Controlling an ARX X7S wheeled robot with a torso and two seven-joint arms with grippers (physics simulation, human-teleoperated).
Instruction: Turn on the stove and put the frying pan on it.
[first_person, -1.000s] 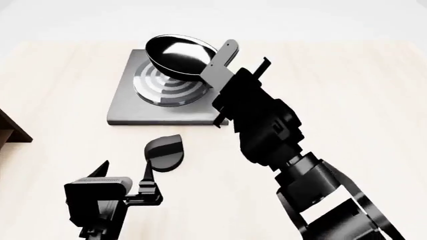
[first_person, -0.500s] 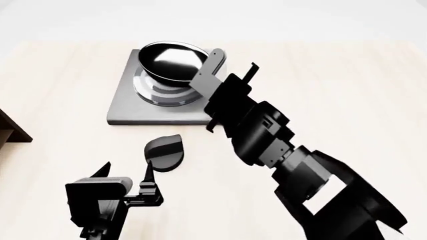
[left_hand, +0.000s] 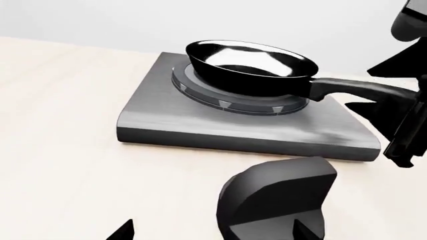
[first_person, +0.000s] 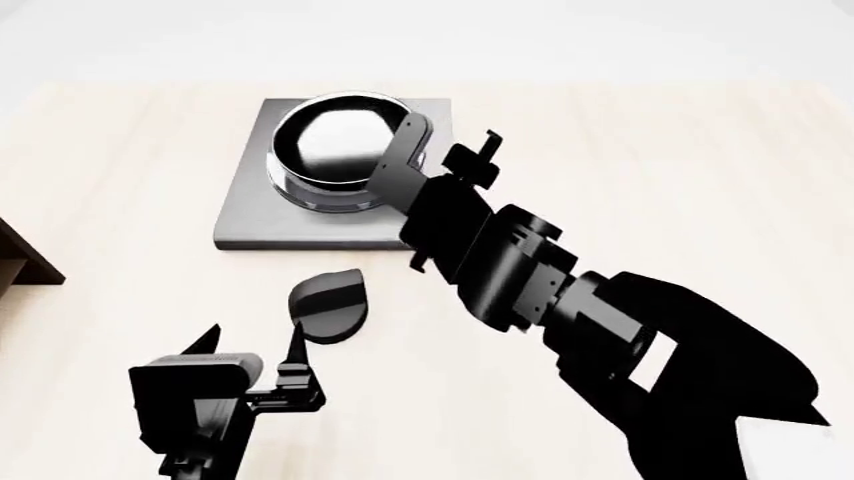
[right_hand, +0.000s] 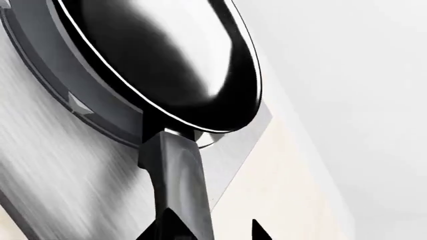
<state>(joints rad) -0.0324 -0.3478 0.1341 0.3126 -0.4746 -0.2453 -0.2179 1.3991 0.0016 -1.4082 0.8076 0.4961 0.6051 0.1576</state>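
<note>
The grey stove (first_person: 254, 215) lies at the table's far middle. The black frying pan (first_person: 340, 140) is level and centred over its ringed burner, on it or just above. My right gripper (first_person: 447, 140) is shut on the pan's handle (left_hand: 347, 87). In the right wrist view the handle (right_hand: 177, 175) runs from the pan (right_hand: 167, 60) back to the gripper (right_hand: 212, 230). My left gripper (first_person: 251, 345) is open and empty, low near the table's front. A small black knob-like piece (first_person: 331, 303), rounded with one pointed end, lies on the table in front of the stove, beyond the left gripper (left_hand: 213, 232).
The corner of a dark brown shelf (first_person: 20, 260) juts in at the left edge. The pale wooden table (first_person: 694, 170) stretches to the right of the stove. My right arm reaches across the table's middle from the lower right.
My right gripper has moved left and lowered with the pan. The pan was tilted above the burner's far right and is now level and centred over it. The left arm has not moved.
</note>
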